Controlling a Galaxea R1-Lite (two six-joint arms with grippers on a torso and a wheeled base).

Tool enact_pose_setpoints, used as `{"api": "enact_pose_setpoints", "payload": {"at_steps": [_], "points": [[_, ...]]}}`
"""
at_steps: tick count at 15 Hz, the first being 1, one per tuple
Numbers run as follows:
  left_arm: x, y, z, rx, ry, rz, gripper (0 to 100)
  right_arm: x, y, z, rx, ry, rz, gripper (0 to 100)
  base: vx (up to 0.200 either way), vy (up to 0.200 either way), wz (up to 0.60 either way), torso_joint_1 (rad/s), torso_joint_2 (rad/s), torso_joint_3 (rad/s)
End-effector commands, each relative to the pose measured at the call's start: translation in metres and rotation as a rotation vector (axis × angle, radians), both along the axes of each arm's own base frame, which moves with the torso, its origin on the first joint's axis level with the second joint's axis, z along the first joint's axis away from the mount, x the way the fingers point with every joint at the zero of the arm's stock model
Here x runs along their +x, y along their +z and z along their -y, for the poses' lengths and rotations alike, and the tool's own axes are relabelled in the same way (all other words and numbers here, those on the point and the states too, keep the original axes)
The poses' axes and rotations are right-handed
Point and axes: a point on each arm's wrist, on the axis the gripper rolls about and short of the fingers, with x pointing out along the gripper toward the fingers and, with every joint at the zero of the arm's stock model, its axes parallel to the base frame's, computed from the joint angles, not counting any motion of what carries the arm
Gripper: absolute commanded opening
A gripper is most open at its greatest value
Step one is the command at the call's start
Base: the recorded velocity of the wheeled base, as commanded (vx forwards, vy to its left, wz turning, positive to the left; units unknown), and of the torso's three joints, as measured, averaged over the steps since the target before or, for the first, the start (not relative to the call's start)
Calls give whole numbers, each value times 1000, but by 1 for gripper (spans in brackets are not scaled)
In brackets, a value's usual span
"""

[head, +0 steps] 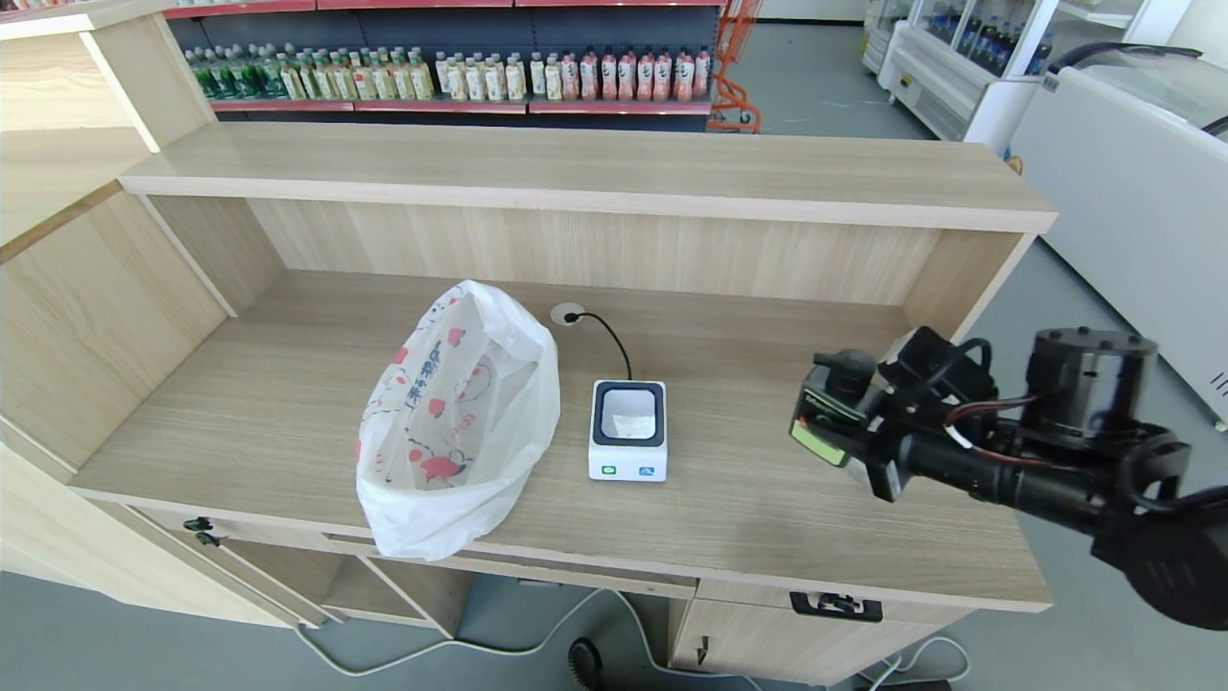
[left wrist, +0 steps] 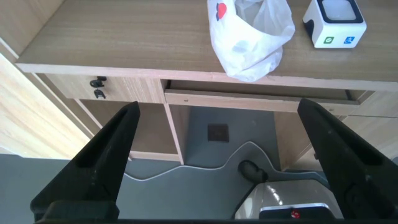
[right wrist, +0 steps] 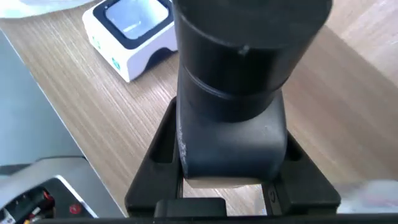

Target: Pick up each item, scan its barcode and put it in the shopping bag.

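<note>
While my right gripper (head: 833, 411) clamps a black bottle (right wrist: 236, 81) at frame right, scanning seems next: carry it over the central scanner (head: 627, 428); left gripper (left wrist: 217, 155) spread, empty.

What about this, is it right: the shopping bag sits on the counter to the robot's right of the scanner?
No. In the head view the shopping bag sits on the counter to the robot's left of the scanner, not its right.
</note>
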Motion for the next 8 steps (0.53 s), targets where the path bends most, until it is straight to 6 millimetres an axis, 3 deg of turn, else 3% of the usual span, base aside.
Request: {"api": "enact_pose_setpoints", "payload": {"at_steps": [1,5,8], "points": [[0,0,0,0,0,0,100,-71,48,43,-201,-68,202,0,0,0,0,0,0,0],[0,0,0,0,0,0,100,-107,72,51,-518,-41,537,0,0,0,0,0,0,0],[0,0,0,0,0,0,100,-135,77,53,-792,27,793,0,0,0,0,0,0,0]]}}
